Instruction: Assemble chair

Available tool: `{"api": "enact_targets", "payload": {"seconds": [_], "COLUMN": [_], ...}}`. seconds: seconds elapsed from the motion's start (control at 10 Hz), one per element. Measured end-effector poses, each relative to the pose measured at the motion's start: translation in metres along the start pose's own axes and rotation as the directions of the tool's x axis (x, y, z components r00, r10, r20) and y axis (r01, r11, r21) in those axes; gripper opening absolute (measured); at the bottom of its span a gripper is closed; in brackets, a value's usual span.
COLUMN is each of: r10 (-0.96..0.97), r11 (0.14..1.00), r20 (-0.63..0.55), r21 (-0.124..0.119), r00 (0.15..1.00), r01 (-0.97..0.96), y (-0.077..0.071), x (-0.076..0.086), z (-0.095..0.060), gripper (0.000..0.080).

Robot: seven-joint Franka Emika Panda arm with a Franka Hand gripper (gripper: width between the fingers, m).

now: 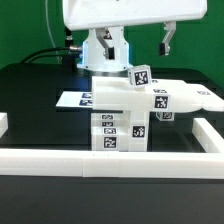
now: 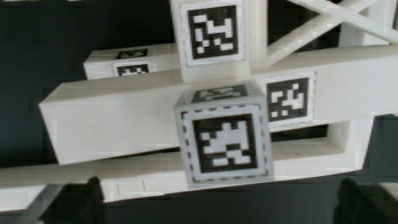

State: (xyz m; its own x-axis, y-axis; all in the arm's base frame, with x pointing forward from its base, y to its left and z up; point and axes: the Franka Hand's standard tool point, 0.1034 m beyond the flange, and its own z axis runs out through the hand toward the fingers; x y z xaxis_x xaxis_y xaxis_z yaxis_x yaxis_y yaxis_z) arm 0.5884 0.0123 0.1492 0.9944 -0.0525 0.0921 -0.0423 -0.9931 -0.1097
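The half-built chair (image 1: 125,108) stands on the black worktop (image 1: 30,85), fenced by a white rail (image 1: 100,160); the fingers (image 2: 68,208) are released, grasping nothing.

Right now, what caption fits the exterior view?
White tagged chair parts clustered on a black table, open end effector hanging above them.

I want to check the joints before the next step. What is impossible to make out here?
- Chair joints: exterior view, its front parts hide those behind.
- Chair's outline: wrist view, too close, cut by the top and right edges.
- Tool: exterior view, small; wrist view, only dark blurs at the edge.
- Arm: exterior view, upper part cut by the top edge.
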Motion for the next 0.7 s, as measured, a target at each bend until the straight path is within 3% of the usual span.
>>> {"api": "enact_targets", "payload": {"seconds": [0.3, 0.7], "r10": [-0.008, 0.015], "r11": [1.0, 0.999], "r20": [-0.012, -0.002], "r21": [-0.027, -0.03], "r00": [1.0, 1.0], "r01": [0.008, -0.015], "y": [0.007, 0.002], "x": [0.001, -0.002], "z": [0.014, 0.022], "gripper": [0.0648, 0.0648]}}
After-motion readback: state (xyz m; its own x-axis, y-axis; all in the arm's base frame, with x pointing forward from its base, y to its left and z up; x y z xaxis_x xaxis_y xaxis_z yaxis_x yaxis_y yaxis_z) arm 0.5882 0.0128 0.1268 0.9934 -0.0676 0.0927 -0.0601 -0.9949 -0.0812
